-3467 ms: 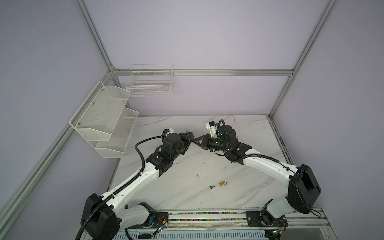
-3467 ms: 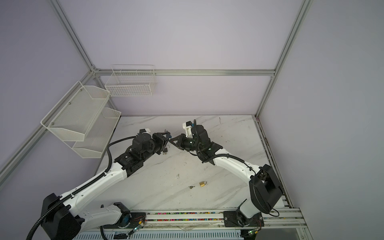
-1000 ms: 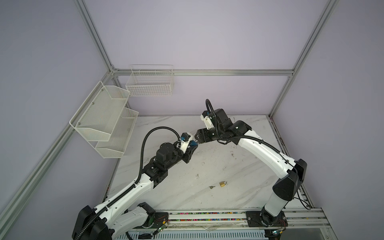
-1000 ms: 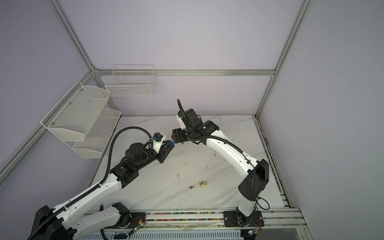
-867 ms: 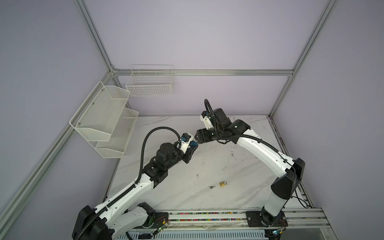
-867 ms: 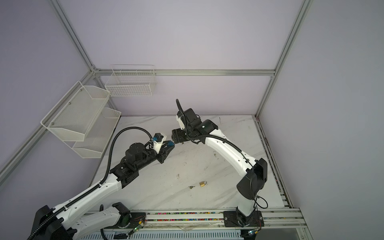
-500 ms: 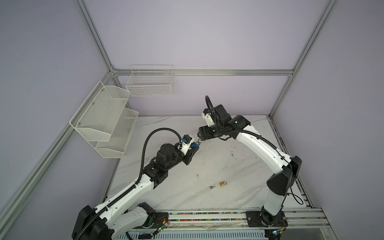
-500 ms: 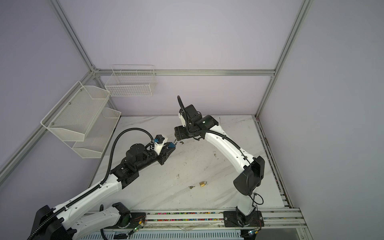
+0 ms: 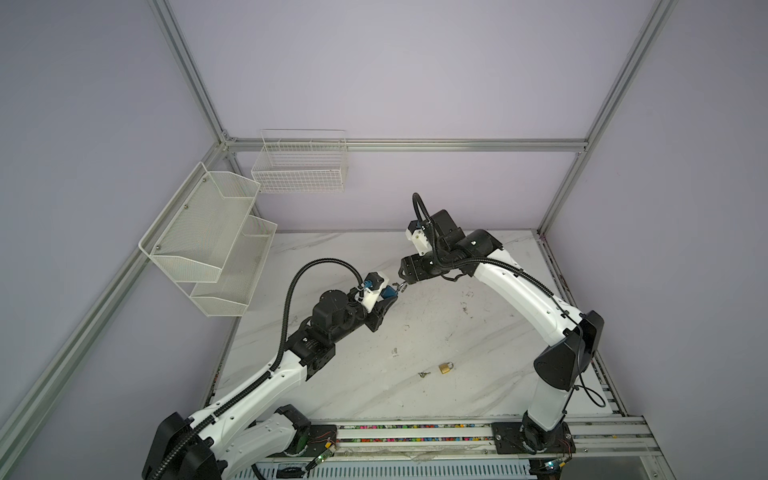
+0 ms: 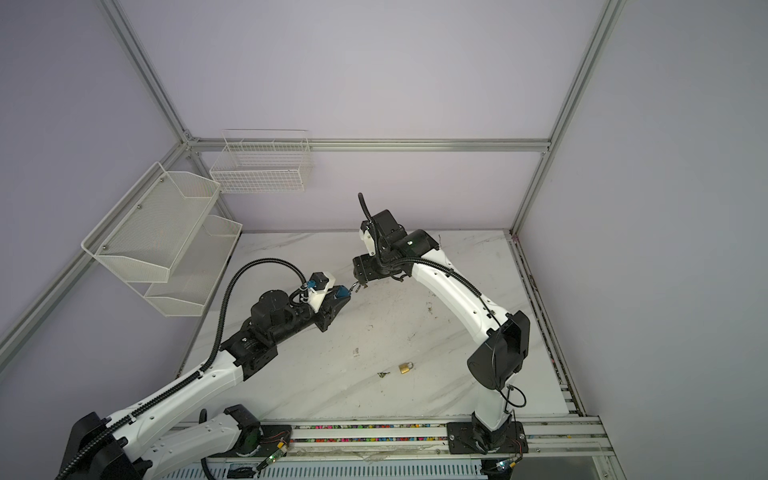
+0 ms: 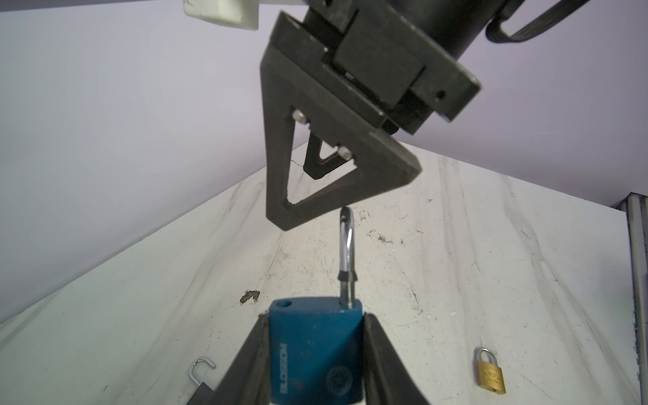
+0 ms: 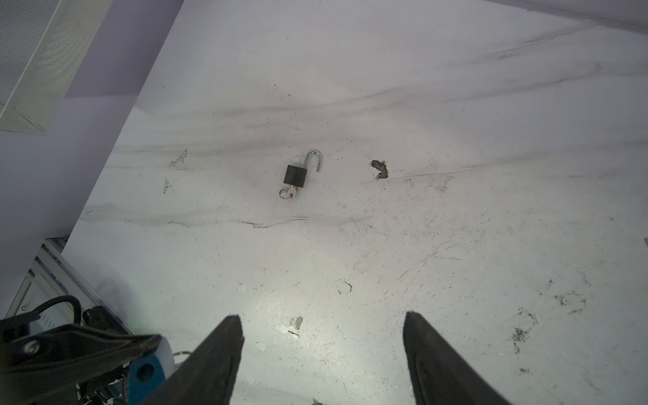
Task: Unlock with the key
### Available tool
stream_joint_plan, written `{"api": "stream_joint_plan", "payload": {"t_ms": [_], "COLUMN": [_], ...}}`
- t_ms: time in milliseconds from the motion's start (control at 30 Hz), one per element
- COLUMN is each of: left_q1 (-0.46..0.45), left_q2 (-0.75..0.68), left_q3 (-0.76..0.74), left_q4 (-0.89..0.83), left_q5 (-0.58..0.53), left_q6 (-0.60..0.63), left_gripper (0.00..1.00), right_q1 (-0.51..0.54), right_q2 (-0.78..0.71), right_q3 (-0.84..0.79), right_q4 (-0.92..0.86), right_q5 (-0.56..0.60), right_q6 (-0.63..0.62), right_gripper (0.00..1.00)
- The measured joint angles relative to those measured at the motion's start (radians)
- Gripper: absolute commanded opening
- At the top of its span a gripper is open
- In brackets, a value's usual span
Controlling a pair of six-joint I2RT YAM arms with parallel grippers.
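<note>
Just past the freed shackle (image 11: pixel 346 245) of the blue padlock (image 11: pixel 308 350) hangs the right gripper (image 12: pixel 321 317), spread and empty, left gripper (image 11: pixel 314 324) clamped on that padlock's body; it looks unlocked, so next likely calls for the brass padlock (image 11: pixel 490 373) below it.

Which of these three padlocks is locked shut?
The brass padlock: both ends of its shackle sit in the body. The blue padlock and the black padlock each have one shackle end swung free.
</note>
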Motion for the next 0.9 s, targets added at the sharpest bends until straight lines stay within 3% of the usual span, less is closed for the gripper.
{"api": "stream_joint_plan", "payload": {"t_ms": [500, 700, 900], "left_q1": [0.0, 0.0, -0.014], "left_q2": [0.021, 0.051, 0.118], "left_q3": [-0.014, -0.013, 0.0], "left_q4": [0.089, 0.076, -0.003], "left_q5": [-0.01, -0.068, -0.184], "left_q6": [-0.01, -0.068, -0.229], "left_gripper": [0.0, 0.0, 0.0], "right_q1": [-0.012, -0.038, -0.121], "right_q2": [-0.093, -0.125, -0.184], "right_q3": [-0.107, -0.152, -0.251], "right_q4": [0.007, 0.011, 0.048], "right_q5": [-0.089, -0.036, 0.062], "right_q6": [-0.02, -0.009, 0.04], "right_gripper": [0.76, 0.76, 0.78]}}
